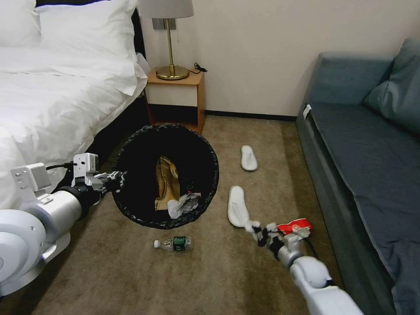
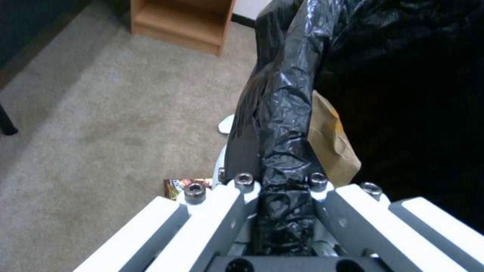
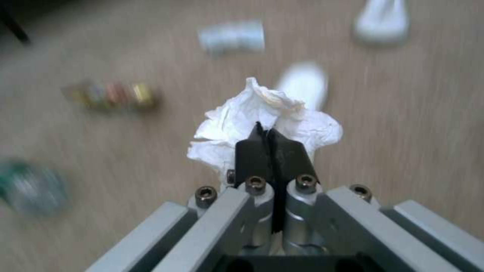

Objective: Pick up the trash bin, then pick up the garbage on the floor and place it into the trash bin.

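left pincer [image 1: 114, 178] clamped on the trash bin [image 1: 131, 192] rim, holding it up over the carpet [image 1: 109, 271], mouth tilted towards the robot, paper bag [image 1: 166, 181] inside. right pincer [image 3: 267, 141] pinched shut on a crumpled tissue [image 3: 242, 121], low beside the near slipper [image 1: 237, 206]. collecting step, i'd say: next, carry it across over the bin's mouth. the bottle [image 1: 174, 243] lies lengthwise left-right.
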